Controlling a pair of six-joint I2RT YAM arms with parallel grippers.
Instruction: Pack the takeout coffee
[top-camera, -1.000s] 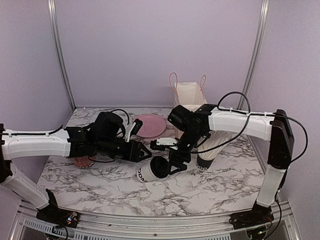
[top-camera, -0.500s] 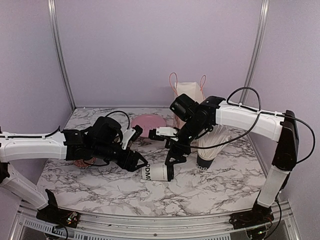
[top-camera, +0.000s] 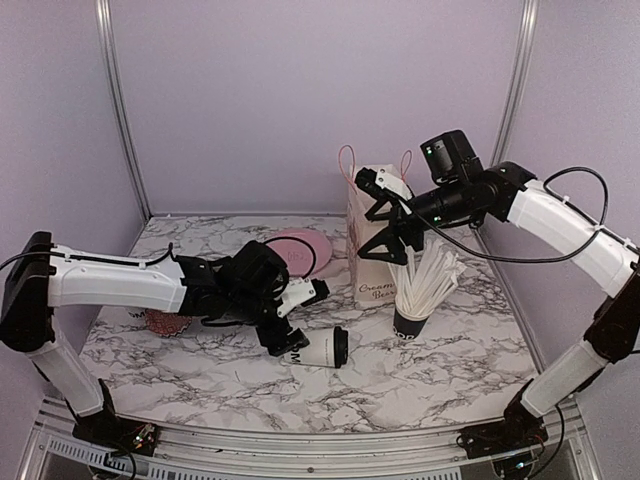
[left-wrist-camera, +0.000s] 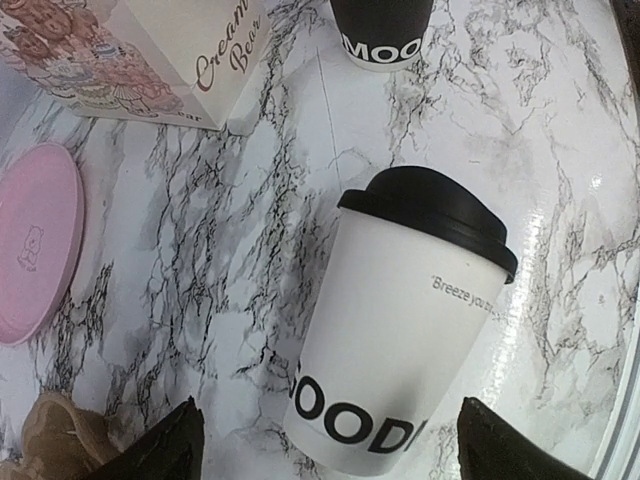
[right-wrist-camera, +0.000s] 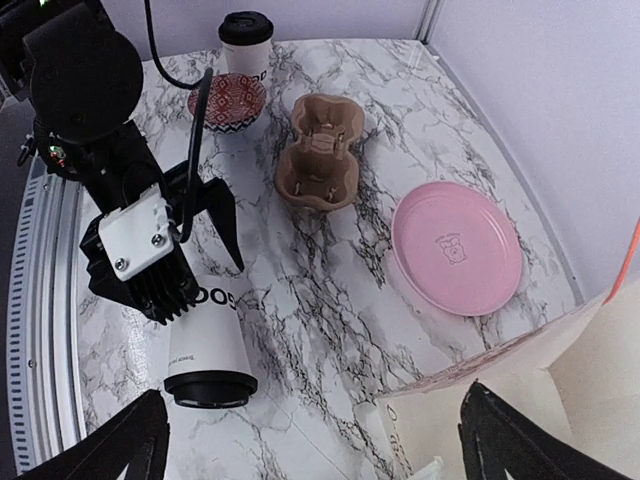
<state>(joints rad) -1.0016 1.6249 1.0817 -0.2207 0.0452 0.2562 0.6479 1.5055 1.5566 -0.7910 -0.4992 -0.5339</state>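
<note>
Near the middle of the table (top-camera: 200, 385), one cup (top-camera: 316, 347) lies on its side, lid (top-camera: 341, 347) toward 3 o'clock, with the bag (top-camera: 372, 282) at its 1 o'clock. Left gripper (top-camera: 286, 335) straddles the cup's base end, jaws spread and not pinching it. Right gripper (top-camera: 388, 232) hangs wide open in front of the bag. Paper walls look light and crushable, and the round side is likely to roll. I would grip gently mid-body, below the lid.

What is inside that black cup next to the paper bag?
A bunch of white straws fans out of the black cup, which stands beside the paper bag. Their lower ends, and anything else down inside, are hidden by the cup's dark wall.
</note>
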